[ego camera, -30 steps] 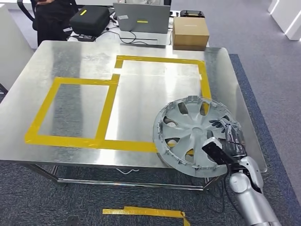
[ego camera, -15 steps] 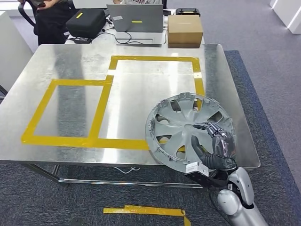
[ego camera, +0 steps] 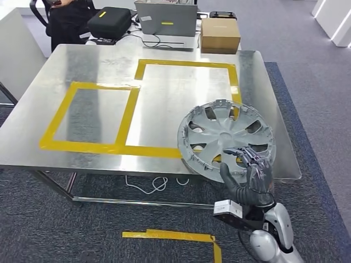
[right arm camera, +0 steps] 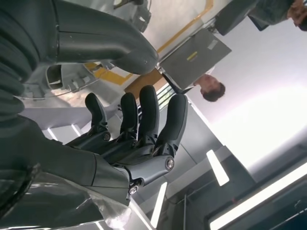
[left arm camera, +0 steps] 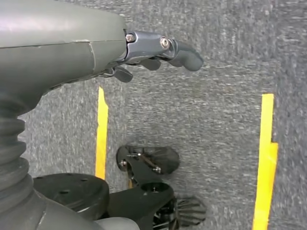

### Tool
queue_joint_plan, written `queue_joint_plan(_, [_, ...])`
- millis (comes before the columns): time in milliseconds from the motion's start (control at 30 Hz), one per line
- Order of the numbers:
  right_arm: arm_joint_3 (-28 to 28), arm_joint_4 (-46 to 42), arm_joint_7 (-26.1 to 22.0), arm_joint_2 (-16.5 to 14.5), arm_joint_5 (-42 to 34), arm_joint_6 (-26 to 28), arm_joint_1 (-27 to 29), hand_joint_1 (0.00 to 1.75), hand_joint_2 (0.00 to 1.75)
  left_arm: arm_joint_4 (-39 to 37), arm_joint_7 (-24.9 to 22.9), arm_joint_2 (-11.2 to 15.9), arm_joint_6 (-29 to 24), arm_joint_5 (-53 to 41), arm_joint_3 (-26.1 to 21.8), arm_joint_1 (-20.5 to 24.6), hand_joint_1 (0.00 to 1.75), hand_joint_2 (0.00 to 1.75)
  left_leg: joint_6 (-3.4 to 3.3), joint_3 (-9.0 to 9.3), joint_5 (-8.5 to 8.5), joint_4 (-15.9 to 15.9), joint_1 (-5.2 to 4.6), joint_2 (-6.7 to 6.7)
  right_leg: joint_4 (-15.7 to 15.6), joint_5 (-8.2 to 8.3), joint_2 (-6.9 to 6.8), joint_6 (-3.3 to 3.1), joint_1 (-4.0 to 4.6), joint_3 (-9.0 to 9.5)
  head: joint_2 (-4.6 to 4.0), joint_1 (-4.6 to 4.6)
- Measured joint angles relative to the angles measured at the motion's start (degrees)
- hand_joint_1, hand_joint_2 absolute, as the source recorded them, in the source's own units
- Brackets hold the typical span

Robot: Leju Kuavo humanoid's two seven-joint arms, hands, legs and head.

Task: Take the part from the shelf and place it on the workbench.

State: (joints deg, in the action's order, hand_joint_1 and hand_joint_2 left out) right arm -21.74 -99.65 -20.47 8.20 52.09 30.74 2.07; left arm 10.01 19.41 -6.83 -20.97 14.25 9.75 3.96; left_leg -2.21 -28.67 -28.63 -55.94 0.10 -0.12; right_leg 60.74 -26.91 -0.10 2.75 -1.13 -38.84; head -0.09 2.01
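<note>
The part is a silver hubcap [ego camera: 225,137] lying on the steel workbench [ego camera: 174,98] at its near right corner, across the yellow tape line, with its near rim at the front edge. My right hand [ego camera: 248,175] is at that near rim, thumb and fingers spread, with nothing in its grasp. In the right wrist view the right hand [right arm camera: 137,129] shows straight, parted fingers, and the hubcap's rim [right arm camera: 72,79] lies beyond the thumb. My left hand [left arm camera: 159,48] hangs over the grey carpet, empty, with its fingers loosely extended.
Two yellow tape rectangles [ego camera: 93,115] mark the workbench top. A laptop [ego camera: 168,18], a cardboard box [ego camera: 220,34] and a black bag [ego camera: 109,22] sit beyond its far edge, by a seated person [ego camera: 66,16]. Yellow tape [ego camera: 174,235] lies on the carpet below.
My right hand has let go of the hubcap's rim and drawn back toward me. The hubcap now lies flatter on the workbench. The camera view has shifted slightly.
</note>
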Motion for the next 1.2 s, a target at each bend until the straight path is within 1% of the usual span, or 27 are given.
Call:
queue_joint_plan(67, [-0.1,-0.9,0.0,0.1,0.1,1.6,1.8,1.75,1.75,0.0,0.0,-0.1,-0.1,0.0,0.0,0.0,0.0,1.75,-0.33,-1.71,1.26,-0.1,-0.07,0.04,7.4,-6.06,0.03,0.34,0.02,-1.88,0.0,0.16])
queue_joint_plan(100, [-0.1,-1.4,0.0,0.1,0.1,2.5,2.9,1.75,1.75,0.0,0.0,-0.1,-0.2,0.1,0.0,-0.1,0.0,1.75,-0.33,-2.62,1.87,-0.2,-0.09,0.04,10.8,-7.73,0.03,0.46,0.01,-2.29,0.0,0.18])
queue_joint_plan(133, [-0.2,-1.9,-0.1,0.1,0.0,3.4,4.1,1.75,1.75,0.0,0.0,-0.2,-0.2,0.2,0.0,-0.2,0.0,1.75,-0.28,-3.51,2.43,-0.3,-0.11,0.04,12.8,-8.06,0.03,0.55,0.01,-1.97,0.0,0.18])
queue_joint_plan(167, [-0.3,-2.4,-0.3,0.1,-0.2,4.3,5.3,1.75,1.75,0.0,-0.1,-0.2,-0.3,0.3,0.0,-0.3,0.0,1.75,-0.16,-4.33,2.93,-0.4,-0.09,0.05,12.7,-7.23,0.02,0.58,0.01,-0.64,0.0,0.2])
queue_joint_plan(233, [-0.6,-3.4,-0.5,0.1,-0.5,5.6,7.2,1.75,1.75,0.0,-0.1,-0.2,-0.4,0.5,0.0,-0.4,0.0,1.75,0.24,-5.64,3.73,-0.8,-0.05,0.06,6.5,-4.76,-0.01,0.51,-0.02,5.03,0.01,0.21])
queue_joint_plan(300, [-0.9,-4.3,-0.7,0.0,-0.6,6.1,8.2,1.75,1.75,0.0,-0.1,-0.3,-0.4,0.6,0.0,-0.4,0.0,1.75,0.82,-6.58,4.44,-1.4,-0.22,0.08,-1.9,-4.5,0.04,0.22,0.05,11.32,0.01,0.22])
queue_joint_plan(333, [-1.1,-4.6,-0.8,0.0,-0.9,6.3,8.5,1.75,1.75,0.0,-0.1,-0.3,-0.5,0.6,0.0,-0.3,0.0,1.75,1.12,-6.86,4.88,-1.7,-0.3,0.11,-4.4,-4.93,0.08,-0.02,0.13,12.83,0.01,0.22])
queue_joint_plan(367, [-1.2,-5.0,-1.0,-0.1,-1.5,6.6,9.0,1.75,1.75,0.0,-0.1,-0.3,-0.6,0.7,0.0,-0.3,0.0,1.75,1.42,-7.1,5.33,-1.8,-0.35,0.13,-5.4,-5.17,0.12,-0.3,0.26,13.25,0.01,0.23])
queue_joint_plan(433, [-1.2,-5.8,-2.2,-0.5,-3.6,7.7,10.5,1.75,1.75,0.0,-0.3,-0.3,-0.8,0.8,0.0,-0.4,0.0,1.75,2.1,-7.46,5.32,-2.0,-0.14,0.08,-5.4,-4.71,-0.09,-1.21,0.29,12.27,0.01,0.25])
queue_joint_plan(467, [-1.2,-6.4,-3.4,-1.0,-5.0,8.3,11.5,1.75,1.75,0.0,-0.4,-0.3,-1.0,0.9,0.0,-0.6,0.0,1.75,2.44,-7.81,3.93,-2.9,-0.03,0.04,-5.4,-4.28,-0.24,-1.81,0.27,11.85,0.0,0.22])
queue_joint_plan(500, [-0.9,-7.1,-4.9,-1.8,-6.6,8.6,12.6,1.75,1.75,0.0,-0.6,-0.2,-1.1,1.0,-0.1,-0.7,0.0,1.75,2.76,-8.4,1.47,-5.0,0.06,0.01,-5.5,-3.74,-0.41,-2.36,0.23,11.29,0.0,0.14])
queue_joint_plan(567, [0.2,-8.3,-8.0,-4.3,-11.0,9.0,15.2,1.75,1.75,0.0,-0.9,-0.2,-1.5,1.4,-0.2,-0.8,0.0,1.75,3.2,-9.77,-4.46,-11.8,0.16,0.02,-5.4,-2.63,-0.66,-2.98,0.37,10.01,0.0,-0.03])
queue_joint_plan(600, [1.0,-8.6,-9.2,-5.7,-14.0,9.0,16.6,1.75,1.75,0.0,-1.0,-0.2,-1.7,1.7,-0.3,-0.9,0.0,1.75,3.31,-10.15,-6.31,-15.2,0.18,0.02,-5.3,-2.04,-0.77,-3.05,0.47,9.39,0.0,-0.07])
queue_joint_plan(633, [1.9,-8.7,-9.8,-6.9,-17.3,9.0,17.7,1.75,1.75,0.0,-1.0,-0.2,-1.9,2.0,-0.5,-0.9,0.0,1.75,3.32,-9.94,-6.72,-17.5,0.2,0.02,-5.2,-1.44,-0.86,-3.08,0.58,8.69,0.0,-0.07])
queue_joint_plan(667, [2.9,-8.5,-10.1,-8.0,-20.9,8.7,18.6,1.75,1.75,0.0,-1.0,-0.2,-2.2,2.3,-0.7,-0.9,0.0,1.75,3.22,-9.0,-5.89,-18.0,0.2,0.01,-5.0,-0.84,-0.89,-3.08,0.68,7.92,0.0,-0.07])
queue_joint_plan(700, [4.3,-7.8,-10.2,-9.1,-24.7,7.9,19.4,1.75,1.75,0.0,-1.0,-0.3,-2.4,2.6,-0.9,-0.9,0.0,1.75,3.04,-7.09,-4.23,-16.4,0.2,0.01,-4.8,-0.25,-0.87,-3.03,0.76,7.1,0.0,-0.06])
queue_joint_plan(767, [8.5,-4.6,-10.9,-11.7,-31.4,4.7,20.4,1.75,1.75,0.0,-1.0,-0.4,-3.1,3.1,-1.4,-0.9,0.0,1.75,2.49,-1.17,-1.97,-8.5,0.11,-0.03,-4.3,0.79,-0.78,-2.77,0.95,5.45,0.0,-0.07])
queue_joint_plan(833, [14.9,1.3,-13.4,-14.7,-34.9,-1.0,20.1,1.75,1.75,0.0,-1.2,-0.6,-3.8,3.2,-1.8,-0.9,0.0,1.75,1.92,3.37,-2.48,-1.1,-0.11,-0.07,-4.0,1.77,-0.74,-2.23,1.09,4.53,0.01,0.0])
queue_joint_plan(867, [18.6,5.0,-15.0,-16.2,-35.2,-4.1,19.2,1.75,1.75,0.0,-1.3,-0.6,-4.0,3.2,-2.0,-1.0,0.0,1.75,1.66,4.05,-2.91,0.5,-0.29,-0.07,-4.0,2.31,-0.75,-1.86,1.06,4.32,0.01,-0.02])
queue_joint_plan(933, [27.8,13.9,-17.4,-18.8,-33.7,-8.4,16.7,1.75,1.75,0.0,-1.8,-0.9,-4.3,3.2,-2.3,-1.1,0.0,1.75,0.97,3.43,-2.22,0.9,-0.43,-0.04,-4.0,3.02,-0.82,-1.1,0.77,4.1,0.01,-0.03])
queue_joint_plan(967, [32.4,18.4,-18.1,-19.7,-32.7,-9.3,15.6,1.75,1.75,0.0,-1.9,-1.1,-4.4,3.2,-2.4,-1.2,0.0,1.75,0.54,2.87,-1.58,1.0,-0.43,-0.04,-3.6,2.22,-0.74,-0.76,0.63,3.78,0.0,0.0])
queue_joint_plan(1000, [37.1,23.4,-18.6,-20.4,-31.7,-9.9,14.5,1.75,1.75,0.0,-2.0,-1.2,-4.5,3.2,-2.5,-1.3,0.0,1.75,0.13,2.17,-0.82,1.1,-0.37,-0.02,-2.3,0.28,-0.57,-0.49,0.55,3.16,0.0,0.15])
queue_joint_plan(1033, [40.9,28.6,-18.9,-20.8,-30.9,-10.6,12.9,1.75,1.75,0.0,-2.1,-1.3,-4.5,3.2,-2.6,-1.4,0.0,1.75,-0.16,1.34,-0.06,1.2,-0.3,0.07,0.2,-2.62,-0.34,-0.29,0.48,2.27,0.0,0.28])
queue_joint_plan(1100, [48.9,41.2,-18.2,-21.0,-29.9,-12.5,8.9,1.75,1.75,0.0,-2.1,-1.5,-4.4,3.1,-2.7,-1.4,0.0,1.75,-0.41,-0.71,1.44,1.0,-0.39,0.27,7.4,-8.14,-0.09,0.0,0.48,0.44,0.0,0.56])
queue_joint_plan(1133, [52.6,47.4,-17.0,-21.0,-29.6,-13.2,7.0,1.75,1.75,0.0,-2.2,-1.6,-4.3,3.0,-2.7,-1.4,0.0,1.75,-0.4,-1.86,2.19,0.9,-0.43,0.37,10.5,-8.95,-0.08,0.08,0.48,0.24,0.0,0.58])
queue_joint_plan(1167, [56.0,52.9,-15.3,-21.0,-29.4,-13.7,5.5,1.75,1.75,0.0,-2.2,-1.6,-4.2,3.0,-2.7,-1.4,0.0,1.75,-0.35,-2.99,2.89,0.6,-0.46,0.41,12.1,-8.28,-0.08,0.14,0.48,0.74,0.0,0.59])
queue_joint_plan(1200, [58.8,57.5,-13.6,-21.0,-29.2,-13.8,4.3,1.75,1.75,0.0,-2.2,-1.7,-4.0,2.9,-2.7,-1.4,0.0,1.75,-0.23,-4.1,3.53,0.3,-0.46,0.43,11.9,-6.54,-0.08,0.15,0.48,2.16,0.0,0.58])
